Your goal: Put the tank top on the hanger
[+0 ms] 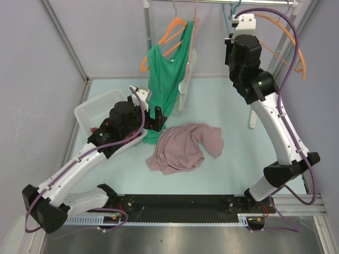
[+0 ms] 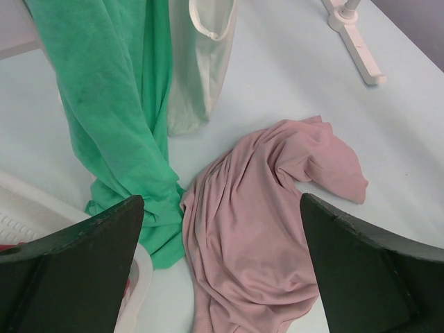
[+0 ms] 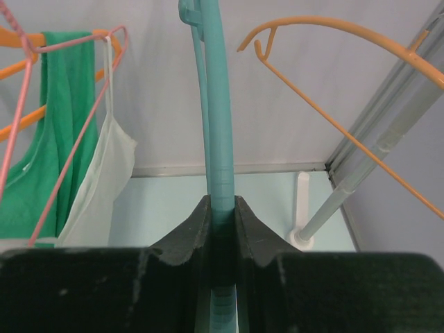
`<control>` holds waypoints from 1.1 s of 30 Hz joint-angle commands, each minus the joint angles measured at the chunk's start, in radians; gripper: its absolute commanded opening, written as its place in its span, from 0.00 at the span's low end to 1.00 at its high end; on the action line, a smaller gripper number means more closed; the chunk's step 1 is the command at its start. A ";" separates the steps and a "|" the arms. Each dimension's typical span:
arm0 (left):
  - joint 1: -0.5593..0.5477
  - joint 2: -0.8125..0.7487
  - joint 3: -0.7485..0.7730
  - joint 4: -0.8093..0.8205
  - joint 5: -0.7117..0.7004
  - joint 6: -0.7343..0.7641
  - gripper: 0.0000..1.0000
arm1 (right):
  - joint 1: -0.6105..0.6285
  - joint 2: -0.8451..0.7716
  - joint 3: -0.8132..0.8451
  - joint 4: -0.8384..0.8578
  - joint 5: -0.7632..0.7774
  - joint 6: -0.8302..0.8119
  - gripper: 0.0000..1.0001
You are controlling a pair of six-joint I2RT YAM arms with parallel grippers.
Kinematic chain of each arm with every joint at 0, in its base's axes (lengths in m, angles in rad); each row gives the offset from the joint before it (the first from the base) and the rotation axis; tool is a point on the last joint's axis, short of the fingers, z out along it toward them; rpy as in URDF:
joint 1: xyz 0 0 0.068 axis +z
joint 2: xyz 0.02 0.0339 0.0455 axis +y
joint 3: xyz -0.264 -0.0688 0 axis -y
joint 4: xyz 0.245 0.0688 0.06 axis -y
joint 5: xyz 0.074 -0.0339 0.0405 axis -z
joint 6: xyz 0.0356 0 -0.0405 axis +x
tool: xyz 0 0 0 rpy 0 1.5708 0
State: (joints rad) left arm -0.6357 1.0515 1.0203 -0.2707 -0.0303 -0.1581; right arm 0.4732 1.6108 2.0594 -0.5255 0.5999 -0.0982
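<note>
Both fingers of the left gripper [image 2: 220,208] stand wide apart, the soft, creased mauve tank top [image 2: 257,229] lying mid-frame between and beyond them; at the overhead view's upper right, the right gripper [image 3: 222,211] clamps the thin, smooth teal hanger [image 3: 219,104].

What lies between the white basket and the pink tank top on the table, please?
The lower end of the green tank top rests between the white basket and the pink tank top; the left wrist view shows it clearly.
</note>
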 commanded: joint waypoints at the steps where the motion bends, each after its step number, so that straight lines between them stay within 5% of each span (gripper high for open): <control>1: 0.007 -0.015 -0.006 0.030 0.006 -0.014 0.99 | 0.039 -0.104 -0.062 0.076 0.055 -0.031 0.00; 16: -0.002 0.008 -0.006 0.021 -0.019 0.049 0.98 | 0.264 -0.466 -0.541 -0.162 0.141 0.221 0.00; 21: -0.126 0.042 -0.015 -0.004 -0.146 0.095 0.97 | 0.323 -0.580 -0.633 -0.266 0.126 0.317 0.00; 26: -0.248 0.123 -0.046 -0.023 -0.140 -0.059 0.97 | 0.324 -0.713 -0.749 -0.330 0.097 0.396 0.00; 33: -0.340 0.290 -0.213 0.263 -0.062 -0.311 0.96 | 0.321 -0.796 -0.797 -0.387 0.115 0.420 0.00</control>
State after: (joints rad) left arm -0.9215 1.2697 0.8364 -0.1539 -0.1230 -0.3149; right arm 0.7948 0.8474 1.2713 -0.8982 0.6891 0.2817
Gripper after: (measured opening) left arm 0.962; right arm 0.178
